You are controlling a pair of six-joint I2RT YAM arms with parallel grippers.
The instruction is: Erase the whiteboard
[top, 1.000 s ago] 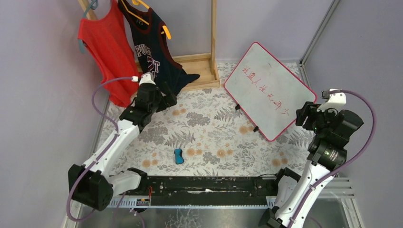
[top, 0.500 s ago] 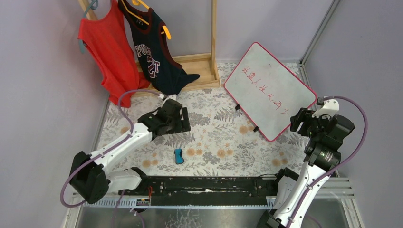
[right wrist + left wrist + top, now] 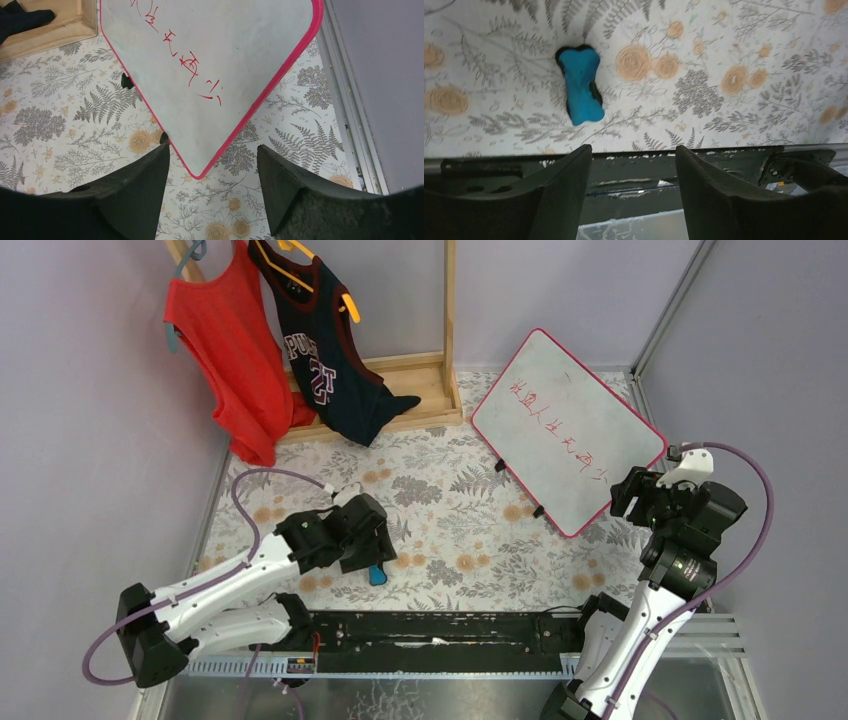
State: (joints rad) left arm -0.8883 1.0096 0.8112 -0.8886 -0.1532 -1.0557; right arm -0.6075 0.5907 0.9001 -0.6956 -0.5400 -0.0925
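Both released — left hand, right hand; whiteboard runs lengthwise far-left to near-right.

floral table, whiteboard, blue eraser, wooden rack

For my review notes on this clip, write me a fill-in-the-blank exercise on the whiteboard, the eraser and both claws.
The handwriting on the large white, pink-framed whiteboard is ____ in colour.
The small bone-shaped eraser lying on the floral tablecloth is ____.
The left claw, near the eraser, holds nothing; its jaws stand ____.
The right claw points at a ____ of the whiteboard.
Missing words: red; blue; open; corner.
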